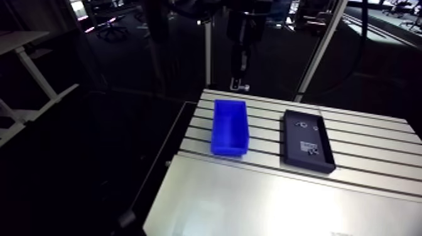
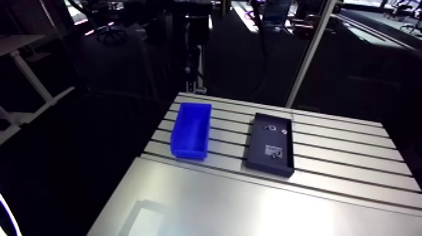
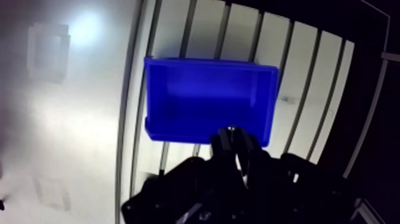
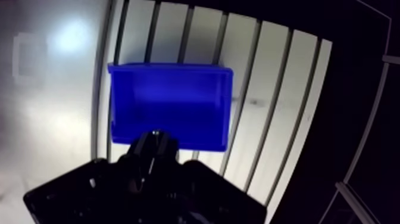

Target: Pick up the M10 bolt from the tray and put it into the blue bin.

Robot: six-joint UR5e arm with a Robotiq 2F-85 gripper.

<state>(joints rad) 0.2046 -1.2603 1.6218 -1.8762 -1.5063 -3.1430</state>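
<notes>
While the pincer (image 3: 233,132) hangs at the arm view's top centre, above the blue bin (image 3: 178,89), its fingers (image 3: 223,143) sit narrow on a small glint, seemingly the M10 bolt (image 3: 231,127). Stiff, dense, slick steel: best pinched across the shank.

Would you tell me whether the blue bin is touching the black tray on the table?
No, the blue bin and the black tray stand apart, with bare slotted table between them.

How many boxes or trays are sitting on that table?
2: a blue bin and a black tray side by side, apart, on the slotted table. Nothing seems hidden.
</notes>
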